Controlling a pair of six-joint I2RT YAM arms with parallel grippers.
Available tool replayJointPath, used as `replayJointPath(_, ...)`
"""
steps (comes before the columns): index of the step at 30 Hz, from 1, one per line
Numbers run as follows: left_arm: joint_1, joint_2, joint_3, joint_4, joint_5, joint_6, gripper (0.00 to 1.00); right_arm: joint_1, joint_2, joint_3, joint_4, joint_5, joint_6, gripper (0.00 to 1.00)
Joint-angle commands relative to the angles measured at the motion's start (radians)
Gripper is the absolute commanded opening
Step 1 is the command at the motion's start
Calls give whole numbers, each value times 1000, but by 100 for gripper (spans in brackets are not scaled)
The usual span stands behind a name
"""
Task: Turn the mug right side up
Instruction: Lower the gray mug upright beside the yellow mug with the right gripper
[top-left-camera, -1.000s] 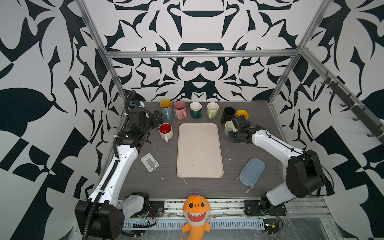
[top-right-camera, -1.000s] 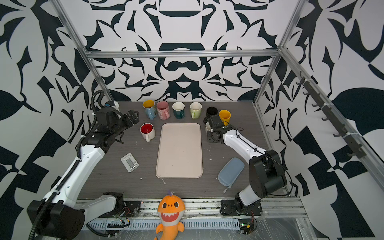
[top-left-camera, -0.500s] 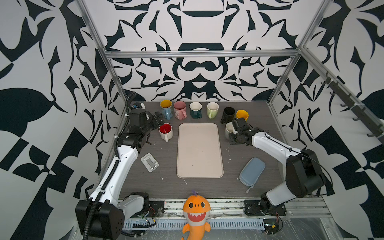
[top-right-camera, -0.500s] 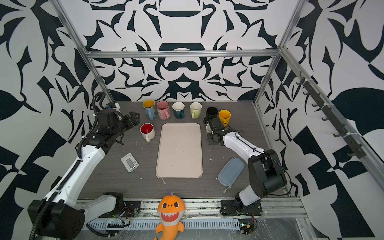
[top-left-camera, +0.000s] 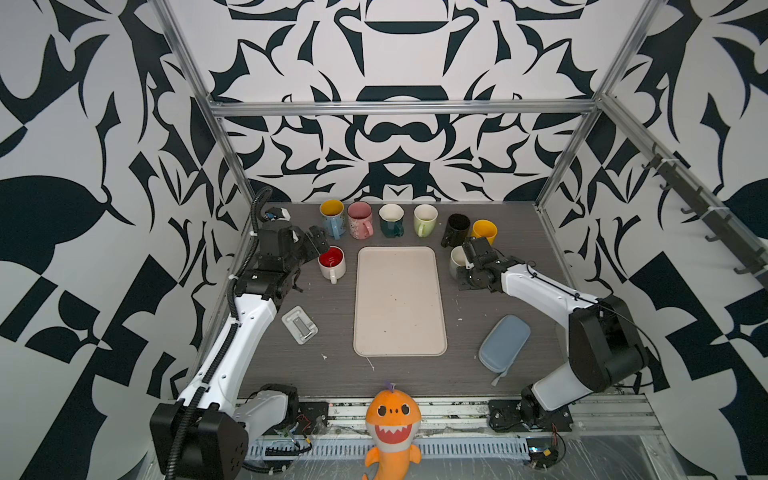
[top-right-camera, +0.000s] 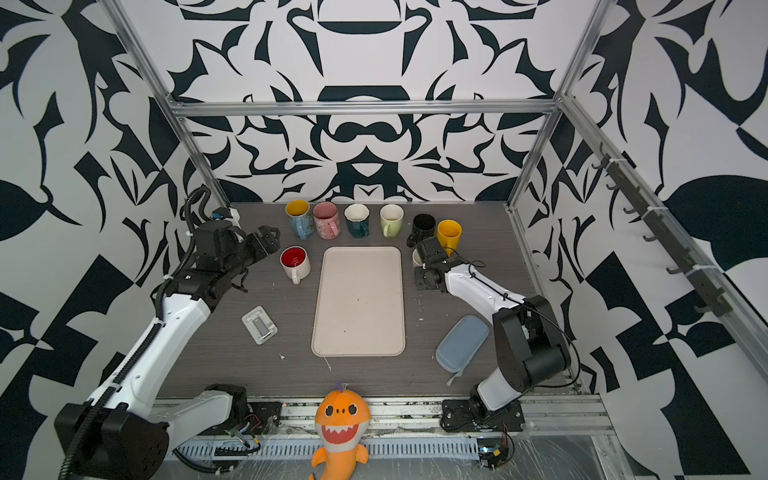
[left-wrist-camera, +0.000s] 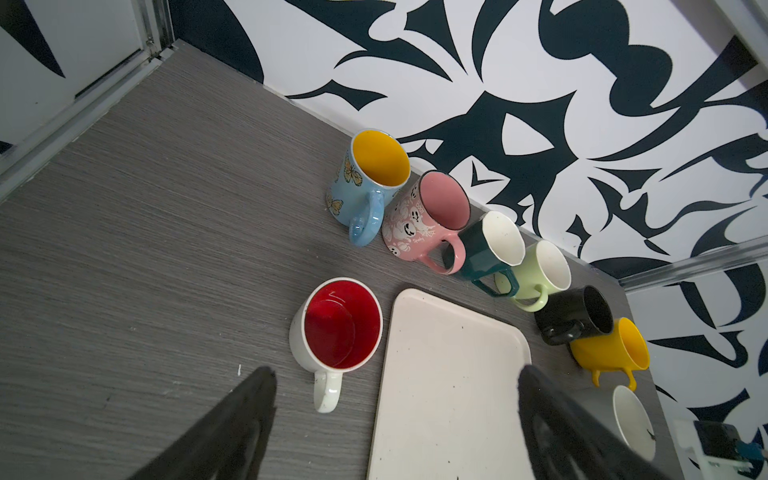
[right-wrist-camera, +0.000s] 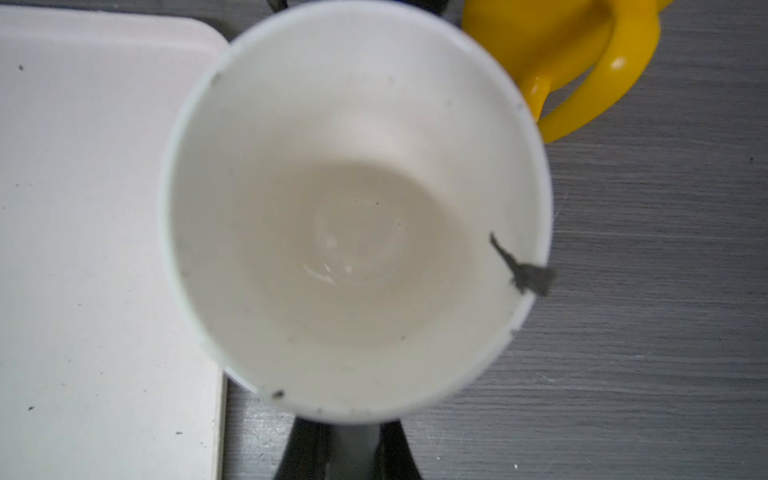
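Beside the right edge of the beige tray (top-left-camera: 399, 303), the white mug (right-wrist-camera: 357, 208) stands mouth-up on the grey surface (top-left-camera: 332, 365), just in front of the black mug (top-left-camera: 457, 228) and the yellow mug (top-left-camera: 484, 230); the right gripper (top-left-camera: 467, 255) has its jaws closed on the white mug's handle, as the right wrist view shows at the frame's lower edge; a dark chip marks the rim. Left of the tray, the red-lined white mug (left-wrist-camera: 336, 328) stands upright with its handle toward the front; the left gripper (left-wrist-camera: 395, 399) hovers near it, jaws spread wide and holding nothing. Along the back wall stand the blue butterfly mug (left-wrist-camera: 361, 183), pink mug (left-wrist-camera: 428, 216), dark green mug (left-wrist-camera: 486, 249) and pale green mug (left-wrist-camera: 536, 274), all upright.
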Motion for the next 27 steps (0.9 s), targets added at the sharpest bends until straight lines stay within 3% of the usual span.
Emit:
replayJointPath(1,5,-23,-8,9,11,-3,94,-6,-18,9,68,33,14,0)
replayJointPath(27,7,-27,-17,22,16,5,95,-5,7,-4,67,33,44,0)
